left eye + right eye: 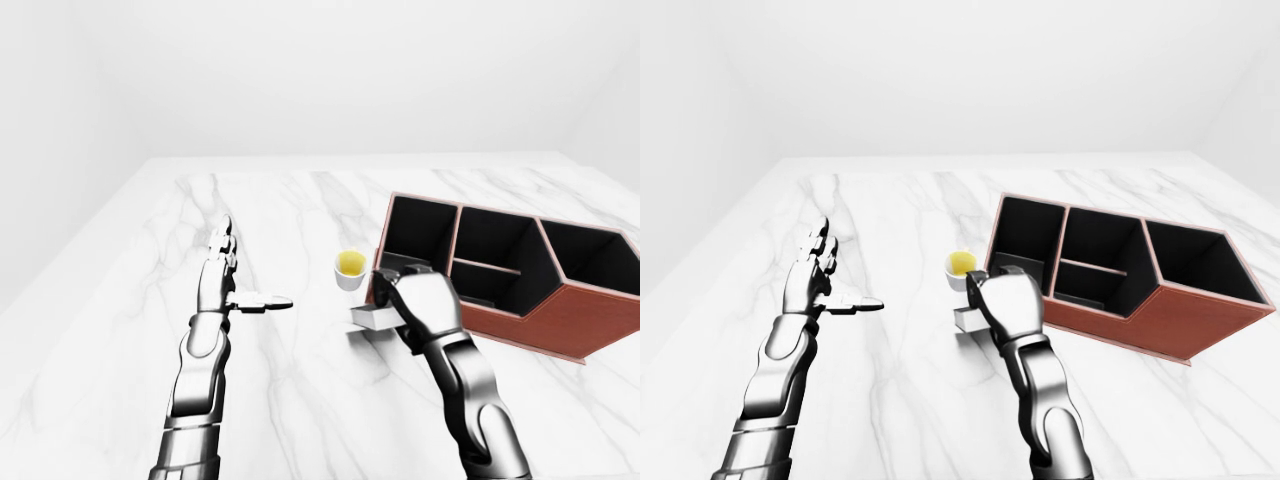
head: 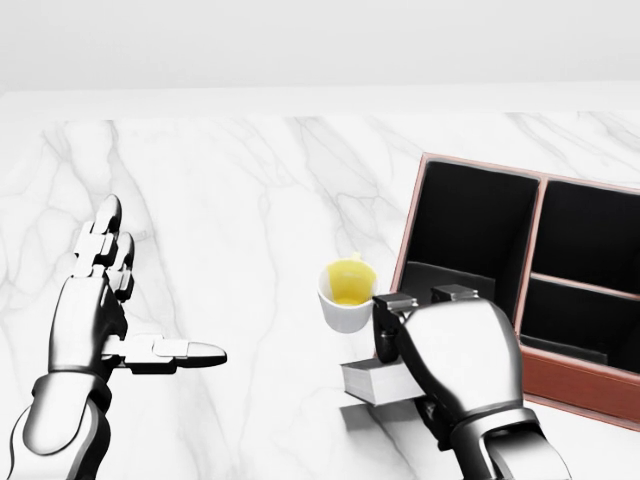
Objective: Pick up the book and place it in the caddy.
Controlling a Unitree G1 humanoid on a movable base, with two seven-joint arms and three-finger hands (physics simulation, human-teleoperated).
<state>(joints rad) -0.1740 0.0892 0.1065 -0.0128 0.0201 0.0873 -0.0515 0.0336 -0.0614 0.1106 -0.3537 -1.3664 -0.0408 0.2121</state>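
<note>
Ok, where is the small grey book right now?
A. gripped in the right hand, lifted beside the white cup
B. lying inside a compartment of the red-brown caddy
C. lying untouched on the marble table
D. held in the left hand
A: the right hand is closed on the small grey book, beside the white cup and still outside the red-brown caddy.

The left hand (image 2: 95, 300) hovers with its fingers (image 2: 100, 240) spread and extended upward in the head view, thumb pointing right. The right hand (image 2: 455, 360) is curled closed, its fingers (image 2: 392, 305) wrapped over the edge of what it grips, forearm rising from the bottom edge.
</note>
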